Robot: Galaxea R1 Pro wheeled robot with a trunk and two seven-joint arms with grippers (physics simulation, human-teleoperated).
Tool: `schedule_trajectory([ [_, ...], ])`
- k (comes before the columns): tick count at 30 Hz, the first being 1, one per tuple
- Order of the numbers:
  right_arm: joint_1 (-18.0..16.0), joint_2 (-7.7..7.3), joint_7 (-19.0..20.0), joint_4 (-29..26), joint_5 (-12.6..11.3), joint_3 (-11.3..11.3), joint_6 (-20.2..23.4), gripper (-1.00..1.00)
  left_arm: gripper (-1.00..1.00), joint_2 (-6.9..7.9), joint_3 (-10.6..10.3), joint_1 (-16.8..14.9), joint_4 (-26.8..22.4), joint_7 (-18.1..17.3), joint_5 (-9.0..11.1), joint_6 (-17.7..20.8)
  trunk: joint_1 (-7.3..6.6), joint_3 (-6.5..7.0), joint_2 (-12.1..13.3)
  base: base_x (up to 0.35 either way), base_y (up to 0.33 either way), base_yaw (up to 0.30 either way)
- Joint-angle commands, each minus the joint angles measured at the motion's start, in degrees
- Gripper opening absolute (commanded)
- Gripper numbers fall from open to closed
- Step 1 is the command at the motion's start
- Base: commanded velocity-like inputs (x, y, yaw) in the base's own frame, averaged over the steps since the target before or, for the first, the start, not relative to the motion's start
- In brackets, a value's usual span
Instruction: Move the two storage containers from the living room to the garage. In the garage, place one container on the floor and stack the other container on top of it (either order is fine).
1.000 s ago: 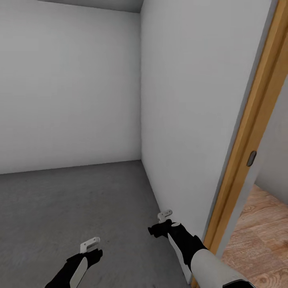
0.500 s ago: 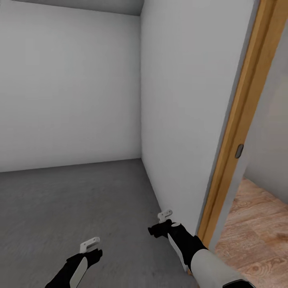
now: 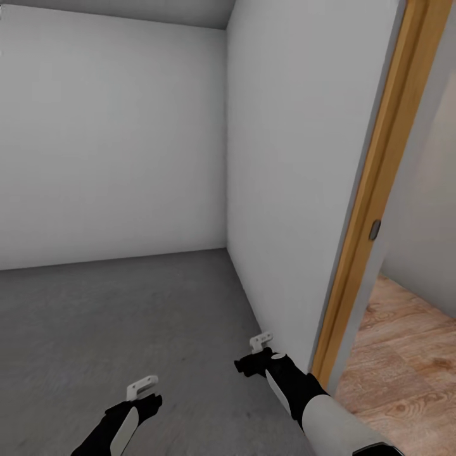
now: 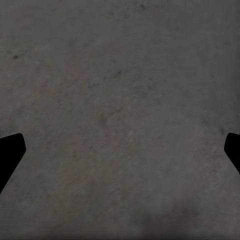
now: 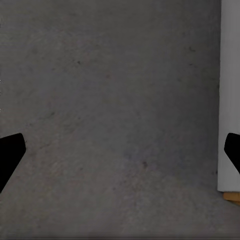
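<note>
Grey, rough concrete floor lies under me, and plain white walls close the corner of the garage ahead. On my right stands the wooden door frame, light brown, with a small dark strike plate on its edge, and past it the light wood-plank flooring of the next room. I judge that I am on the way out through this doorway, to fetch a storage container from the living room.

My left gripper and right gripper hang low in front of me, both with the jaws released wide and nothing between them; in each wrist view the dark fingertips stand far apart at the edges over bare concrete. The two orange-red storage containers are not before me here, so I cannot say where they lie.

To do this step well, I think the base should turn more to the right before going forward. My right arm is very near the white wall and the frame; it may scrape there. Arms low and tucked, slow passage through the middle of the opening.
</note>
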Motion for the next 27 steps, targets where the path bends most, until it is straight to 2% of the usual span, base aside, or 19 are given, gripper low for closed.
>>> schedule_trajectory([
  [1,0.01,-0.01,0.19,-0.13,0.61,0.01,0.31,1.0,1.0,-0.05,0.13,-0.01,-0.12,0.27,0.59,0.25,-0.01,-0.06,-0.03,-0.045,0.025,0.0],
  [9,0.35,-0.18,0.22,0.47,0.51,-0.07,-0.57,1.0,1.0,0.04,-0.08,0.1,0.4,0.31,0.26,0.2,-0.01,-0.06,-0.03,-0.01,0.005,0.0],
  [12,0.45,-0.27,0.18,3.11,0.45,-0.07,-4.24,1.0,1.0,0.1,-0.19,0.15,3.6,0.32,0.09,0.09,-0.01,-0.06,-0.03,0.0,0.0,0.0],
  [18,0.47,-0.51,0.06,8.71,0.36,-0.07,-9.86,1.0,1.0,0.54,-0.31,0.16,6.19,0.32,0.0,-0.07,-0.01,-0.06,-0.03,0.0,0.0,0.0],
  [21,0.53,-0.99,0.0,12.27,0.37,-0.07,-12.47,1.0,1.0,1.14,-0.4,0.16,8.16,0.26,0.06,-1.89,-0.01,-0.06,-0.03,0.0,0.0,0.0],
  [24,0.55,-1.42,-0.03,17.0,0.41,-0.02,-16.4,1.0,1.0,1.34,-0.44,0.16,11.25,0.21,0.05,-6.54,-0.01,-0.06,-0.03,0.0,0.0,0.0],
  [27,0.57,-1.6,-0.04,19.51,0.43,0.01,-18.19,1.0,1.0,1.35,-0.44,0.16,13.19,0.19,0.0,-8.44,-0.01,-0.06,-0.03,0.0,0.0,0.0],
])
